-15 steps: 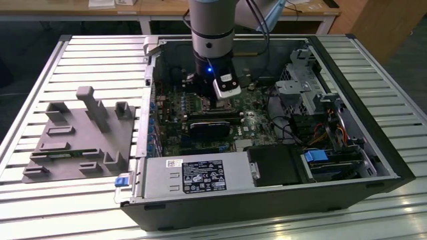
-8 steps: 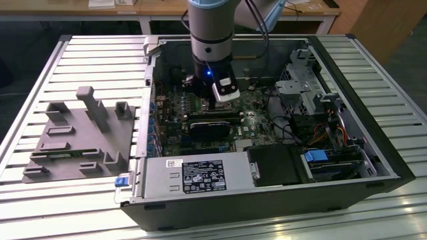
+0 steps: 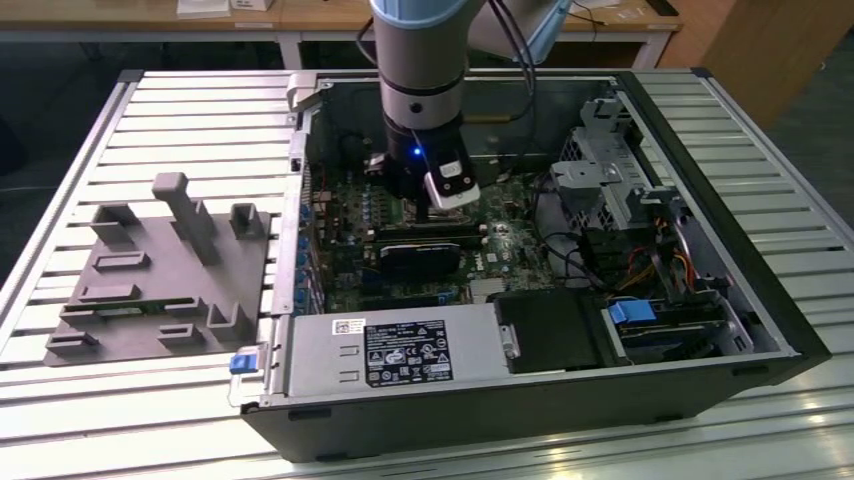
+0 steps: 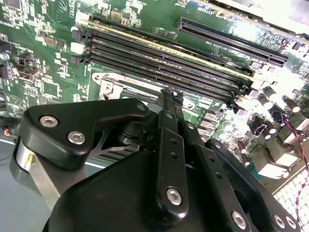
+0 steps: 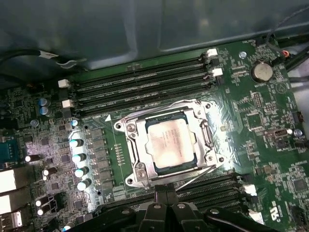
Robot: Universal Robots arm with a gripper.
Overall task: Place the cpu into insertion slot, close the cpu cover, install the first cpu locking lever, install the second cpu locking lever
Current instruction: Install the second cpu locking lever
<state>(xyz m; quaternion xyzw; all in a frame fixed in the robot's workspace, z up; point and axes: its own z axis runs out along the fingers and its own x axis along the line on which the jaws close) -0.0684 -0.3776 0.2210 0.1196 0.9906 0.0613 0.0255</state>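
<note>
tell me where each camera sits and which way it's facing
Exterior view: off the arm, above one side of the open computer case, facing down at the arm and hand over the motherboard.
First wrist view: on the arm, facing down at the cpu under the cpu cover; hand's linkage at the edge.
Second wrist view: on the arm, low across the memory slots, past the hand's linkage.
Both wrist views share the memory slots.
</note>
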